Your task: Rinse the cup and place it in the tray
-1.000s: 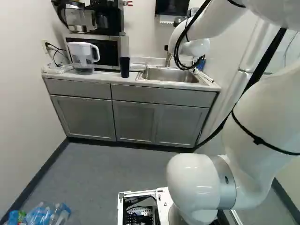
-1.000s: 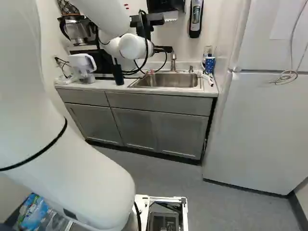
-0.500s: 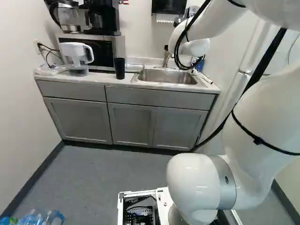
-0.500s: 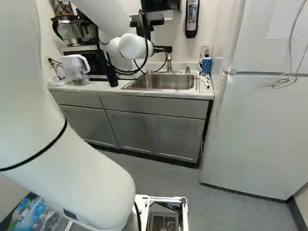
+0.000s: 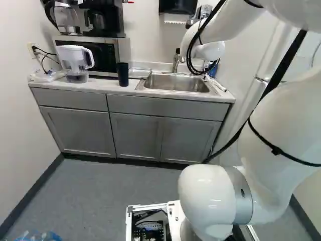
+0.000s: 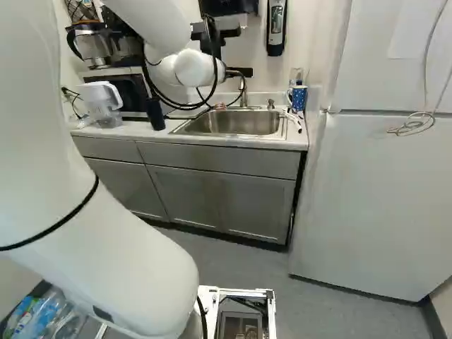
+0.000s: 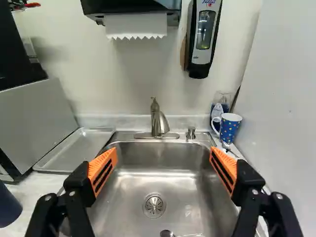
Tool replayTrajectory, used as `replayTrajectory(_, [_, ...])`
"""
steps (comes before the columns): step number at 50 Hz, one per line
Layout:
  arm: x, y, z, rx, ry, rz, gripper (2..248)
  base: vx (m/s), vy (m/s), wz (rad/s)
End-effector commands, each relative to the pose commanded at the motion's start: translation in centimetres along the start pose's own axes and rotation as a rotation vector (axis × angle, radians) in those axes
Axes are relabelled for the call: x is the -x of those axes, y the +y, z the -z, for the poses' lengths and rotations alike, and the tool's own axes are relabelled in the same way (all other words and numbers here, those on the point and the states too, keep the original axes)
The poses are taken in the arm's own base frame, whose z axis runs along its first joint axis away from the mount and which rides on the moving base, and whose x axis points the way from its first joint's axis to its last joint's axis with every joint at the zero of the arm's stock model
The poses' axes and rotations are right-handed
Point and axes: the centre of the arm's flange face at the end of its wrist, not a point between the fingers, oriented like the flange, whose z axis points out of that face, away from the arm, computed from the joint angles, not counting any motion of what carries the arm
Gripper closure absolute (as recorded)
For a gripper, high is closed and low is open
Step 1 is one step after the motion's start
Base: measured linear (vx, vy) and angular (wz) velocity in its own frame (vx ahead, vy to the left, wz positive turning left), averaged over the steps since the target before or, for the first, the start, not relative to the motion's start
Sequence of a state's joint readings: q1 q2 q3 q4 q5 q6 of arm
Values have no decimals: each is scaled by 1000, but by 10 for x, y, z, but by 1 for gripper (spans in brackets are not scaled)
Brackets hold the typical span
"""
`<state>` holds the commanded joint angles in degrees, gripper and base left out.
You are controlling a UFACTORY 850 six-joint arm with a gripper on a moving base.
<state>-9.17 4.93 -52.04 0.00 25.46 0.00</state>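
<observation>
The black gripper (image 6: 241, 72) is above the sink, in front of the faucet. In the wrist view the gripper (image 7: 163, 156) stands wide open, nothing between its orange pads, with the sink basin (image 7: 133, 180) below and the faucet (image 7: 157, 121) ahead. A blue mug with dots (image 7: 230, 128) stands upright on the counter in the corner beyond one finger. A dark blue cup (image 5: 123, 74) stands left of the sink in the left base view. The shallow metal tray (image 7: 76, 147) lies between the sink and the microwave.
The microwave (image 5: 108, 59) carries coffee makers, with a water pitcher (image 5: 75, 63) before it. A paper towel dispenser (image 7: 133, 15) and a soap dispenser (image 7: 203, 37) hang above the sink. The fridge (image 6: 367, 205) stands right of the cabinets (image 6: 219, 205). Plastic bottles lie near the base.
The base has moved: the kitchen scene has shifted left in both base views. The arm keeps its pose over the joint at their foot. The cups show no move of their own.
</observation>
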Motion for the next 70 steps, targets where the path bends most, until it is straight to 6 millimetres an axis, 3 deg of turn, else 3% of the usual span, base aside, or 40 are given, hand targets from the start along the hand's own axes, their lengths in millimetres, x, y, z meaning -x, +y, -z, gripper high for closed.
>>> replayTrajectory(70, [0,0,0,0,0,0,3,66,-40,96])
